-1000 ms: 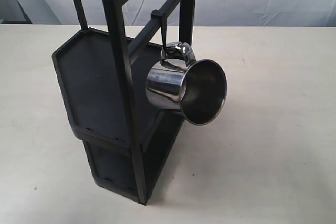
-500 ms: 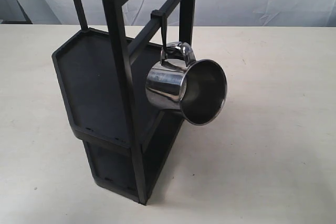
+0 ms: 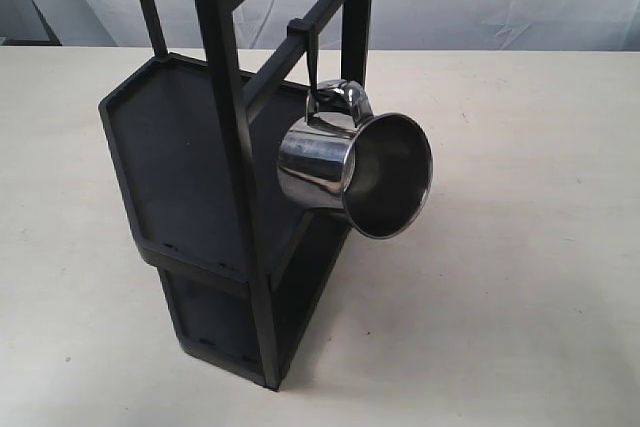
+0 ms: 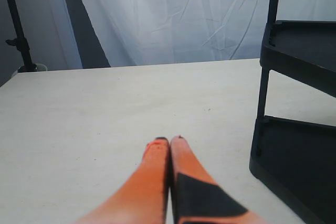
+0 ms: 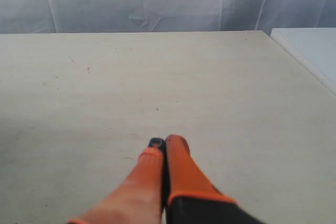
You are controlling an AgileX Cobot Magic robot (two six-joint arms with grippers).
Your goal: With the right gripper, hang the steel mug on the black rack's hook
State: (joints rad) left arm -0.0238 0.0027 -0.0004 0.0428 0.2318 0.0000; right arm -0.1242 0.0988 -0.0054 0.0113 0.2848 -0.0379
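We see the right gripper w/ its two orange fingers pressed together, clenched on nothing, over bare cream table. The left gripper is likewise pinched closed and empty, low in its own view.

In the exterior view the steel mug hangs at frame center by its looped handle from the hook, mouth tipped toward lower right; inside looks empty. The hook drops from a crossbar of the black rack, which fills the left half of the frame. Both tray shelves look bare.

Neither claw shows in the exterior view. We have open tabletop right of the mug and along the lower edge.
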